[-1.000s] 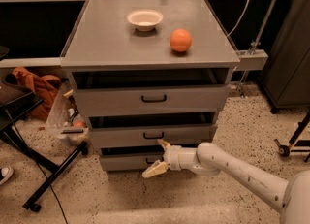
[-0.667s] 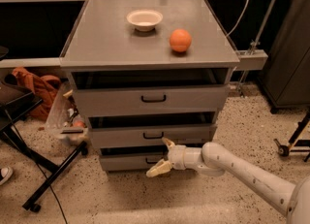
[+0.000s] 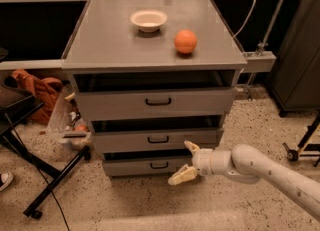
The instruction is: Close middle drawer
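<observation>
The middle drawer [image 3: 125, 140] is the grey front with a small black loop handle [image 3: 158, 139] between the taller top drawer [image 3: 115, 104] and the smaller bottom drawer [image 3: 130, 165] of the grey cabinet. A dark gap shows above its front panel. My gripper [image 3: 187, 162] is open, with pale fingers spread, one fingertip [image 3: 190, 147] near the middle drawer's lower right edge and the other lower, in front of the bottom drawer's right end. It holds nothing. My white arm [image 3: 260, 170] comes in from the lower right.
A white bowl [image 3: 148, 19] and an orange [image 3: 185, 41] sit on the cabinet top [image 3: 100, 40]. A black stand's legs [image 3: 55, 185] and orange cloth [image 3: 40, 87] lie left of the cabinet. A dark cabinet [image 3: 300, 50] and a wheeled stand base [image 3: 302, 147] are on the right.
My gripper has moved a little to the right along the lower drawer fronts. The drawers, bowl and orange look unmoved.
</observation>
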Controlling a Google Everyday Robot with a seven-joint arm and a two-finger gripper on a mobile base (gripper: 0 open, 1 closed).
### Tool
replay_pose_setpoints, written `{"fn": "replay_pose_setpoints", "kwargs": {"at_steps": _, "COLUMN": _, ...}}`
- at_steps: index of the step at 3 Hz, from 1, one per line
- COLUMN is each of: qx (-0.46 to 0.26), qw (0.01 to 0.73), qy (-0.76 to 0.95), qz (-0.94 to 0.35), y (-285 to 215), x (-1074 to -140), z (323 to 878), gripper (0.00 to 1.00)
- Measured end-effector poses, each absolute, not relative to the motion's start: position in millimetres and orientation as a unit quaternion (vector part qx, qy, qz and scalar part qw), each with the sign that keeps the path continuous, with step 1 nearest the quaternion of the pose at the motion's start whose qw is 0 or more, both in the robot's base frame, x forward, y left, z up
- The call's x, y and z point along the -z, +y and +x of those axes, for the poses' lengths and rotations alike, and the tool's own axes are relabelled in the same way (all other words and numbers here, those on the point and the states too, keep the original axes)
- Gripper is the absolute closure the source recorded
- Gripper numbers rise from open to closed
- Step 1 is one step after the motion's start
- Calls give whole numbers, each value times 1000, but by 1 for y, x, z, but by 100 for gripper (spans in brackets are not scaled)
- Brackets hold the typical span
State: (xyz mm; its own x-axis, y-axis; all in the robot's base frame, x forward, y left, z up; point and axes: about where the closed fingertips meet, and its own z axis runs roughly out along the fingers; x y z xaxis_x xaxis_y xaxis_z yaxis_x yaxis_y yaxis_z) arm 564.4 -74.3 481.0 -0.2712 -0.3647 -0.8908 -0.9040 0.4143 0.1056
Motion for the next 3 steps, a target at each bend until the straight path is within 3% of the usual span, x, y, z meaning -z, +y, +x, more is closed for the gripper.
{"fn": "replay_pose_setpoints", "kwargs": {"at_steps": 3, "qx": -236, "qw": 420, "qy": 763, "qz": -431, "y": -181, "x": -605, "z": 488, "gripper": 0}}
